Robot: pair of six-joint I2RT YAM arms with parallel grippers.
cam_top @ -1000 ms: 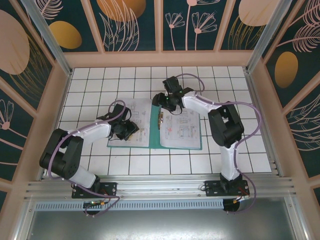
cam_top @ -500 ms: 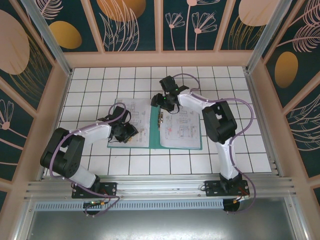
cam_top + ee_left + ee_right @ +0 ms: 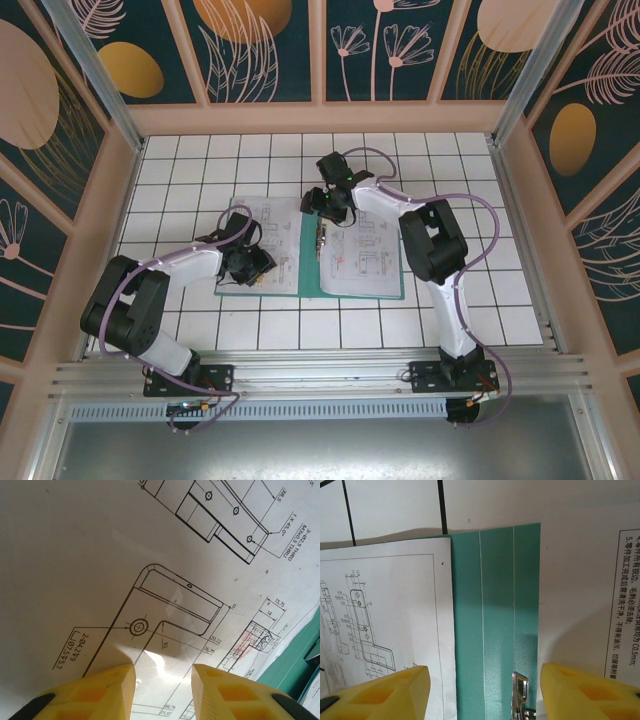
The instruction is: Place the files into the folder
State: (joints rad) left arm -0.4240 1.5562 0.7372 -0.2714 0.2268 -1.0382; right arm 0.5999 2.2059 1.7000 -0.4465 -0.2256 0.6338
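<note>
The dark teal-green folder (image 3: 310,272) lies open on the tiled table, its metal clip (image 3: 320,240) on the spine. White printed files cover both halves: one sheet (image 3: 278,232) on the left cover, another (image 3: 366,262) on the right. My left gripper (image 3: 250,262) is low over the left sheet (image 3: 150,570), its yellow fingers (image 3: 107,685) apart with the tips on or just above the paper. My right gripper (image 3: 318,206) hovers open at the folder's far edge, straddling the spine (image 3: 495,605) and the clip (image 3: 520,695), with a sheet (image 3: 385,620) to its left.
The white tiled table (image 3: 460,200) is enclosed on three sides by tall wood-framed walls. Bare tiles lie behind, right of and in front of the folder. Both arm bases sit on the metal rail (image 3: 320,375) at the near edge.
The right gripper and its elbow have shifted a little left along the folder's far edge. The left gripper has stayed on the left sheet, its fingers closing very slightly.
</note>
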